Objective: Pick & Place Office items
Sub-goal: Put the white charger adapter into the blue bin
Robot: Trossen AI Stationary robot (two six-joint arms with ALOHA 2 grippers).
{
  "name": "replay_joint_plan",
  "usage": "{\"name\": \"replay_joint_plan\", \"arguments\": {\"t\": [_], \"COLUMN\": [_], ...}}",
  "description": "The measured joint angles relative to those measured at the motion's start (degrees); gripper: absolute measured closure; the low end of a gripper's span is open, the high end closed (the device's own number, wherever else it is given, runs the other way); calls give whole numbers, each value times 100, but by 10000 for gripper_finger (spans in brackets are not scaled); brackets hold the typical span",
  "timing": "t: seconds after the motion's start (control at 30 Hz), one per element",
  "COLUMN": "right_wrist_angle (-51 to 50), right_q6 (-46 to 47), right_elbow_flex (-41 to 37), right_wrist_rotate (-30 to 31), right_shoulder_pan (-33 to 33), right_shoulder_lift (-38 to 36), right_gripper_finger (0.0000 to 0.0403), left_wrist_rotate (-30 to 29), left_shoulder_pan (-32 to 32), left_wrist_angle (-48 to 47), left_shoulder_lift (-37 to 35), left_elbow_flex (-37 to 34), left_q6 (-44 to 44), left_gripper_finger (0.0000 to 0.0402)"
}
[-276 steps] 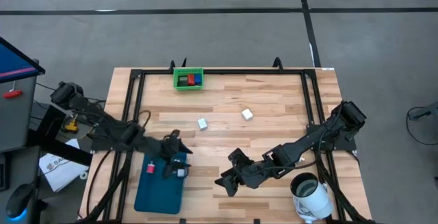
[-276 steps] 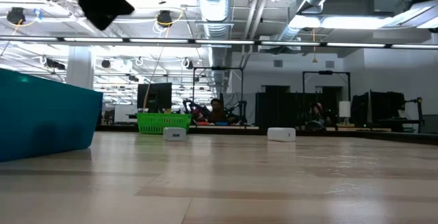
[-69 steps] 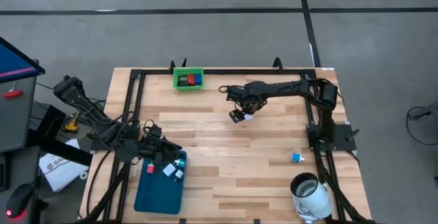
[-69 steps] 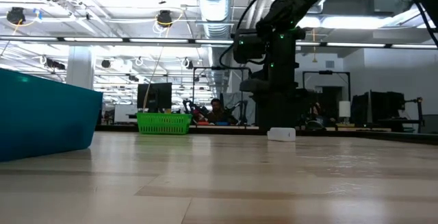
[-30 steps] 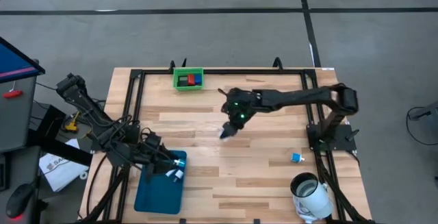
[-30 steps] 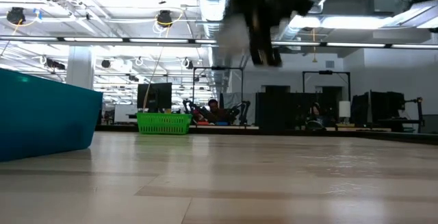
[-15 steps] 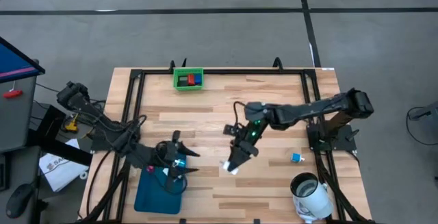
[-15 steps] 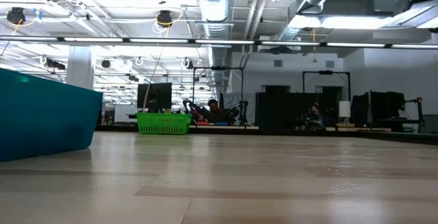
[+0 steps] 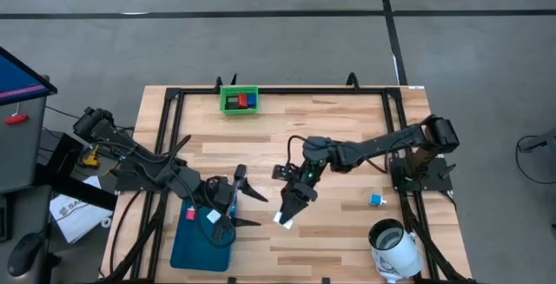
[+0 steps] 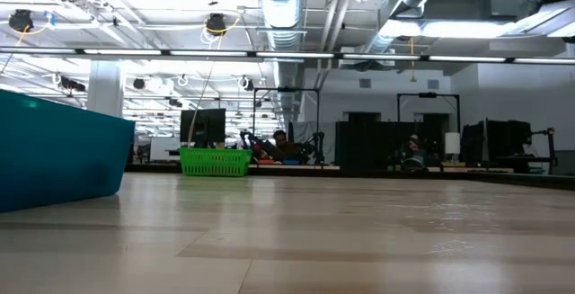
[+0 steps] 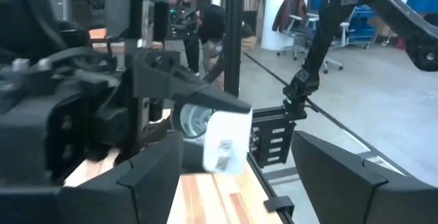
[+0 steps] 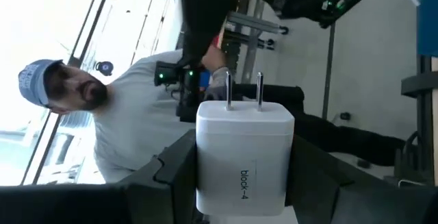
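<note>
My right gripper (image 9: 285, 214) is shut on a white plug-like block (image 12: 245, 157) with two metal prongs, above the table's near middle. My left gripper (image 9: 248, 208) is open, just left of it, at the right edge of the teal tray (image 9: 193, 247); its wrist view shows the block (image 11: 226, 142) ahead between its own spread fingers, apart from them. A red piece (image 9: 189, 214) and white and cyan bits (image 9: 214, 217) lie in the tray. A cyan cube (image 9: 376, 201) rests on the table. Red, blue and black blocks sit in the green bin (image 9: 239, 100). My right gripper pinches the white block by two opposite side faces (image 12: 205, 183) between its two fingers. The prongs (image 12: 243, 90) point away from the gripper. The fingers slant toward the table's near left. The block is lifted clear of the table.
A large white mug (image 9: 395, 247) lies near the table's near right corner. A black frame (image 9: 169, 136) runs along the table's sides. The low view shows only the tray wall (image 10: 54, 150) and the bin (image 10: 214, 161). A person shows beyond the block in the right wrist view.
My right gripper has carried the white block from the table's middle toward the near left, coming close to my left gripper. My left gripper has moved from over the tray toward the table's right and turned its fingers toward the block.
</note>
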Motion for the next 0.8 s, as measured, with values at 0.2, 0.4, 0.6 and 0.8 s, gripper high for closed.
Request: {"name": "replay_joint_plan", "arguments": {"t": [0.2, 0.4, 0.6, 0.8], "right_wrist_angle": [174, 220, 226, 222], "right_q6": [33, 20, -48, -161], "right_elbow_flex": [0, 0, 0, 0], "right_wrist_rotate": [6, 20, 28, 63], "right_shoulder_pan": [-163, -253, -314, -414], "right_shoulder_lift": [18, 16, 16, 16], "right_gripper_finger": [237, 237, 237, 237], "left_wrist_rotate": [82, 245, 538, 636], "left_shoulder_pan": [120, 329, 521, 630], "left_wrist_angle": [39, 141, 505, 529], "left_shoulder_lift": [70, 202, 368, 374], "left_elbow_flex": [-4, -9, 11, 0], "left_q6": [-2, -11, -39, -175], "left_gripper_finger": [131, 131, 131, 145]}}
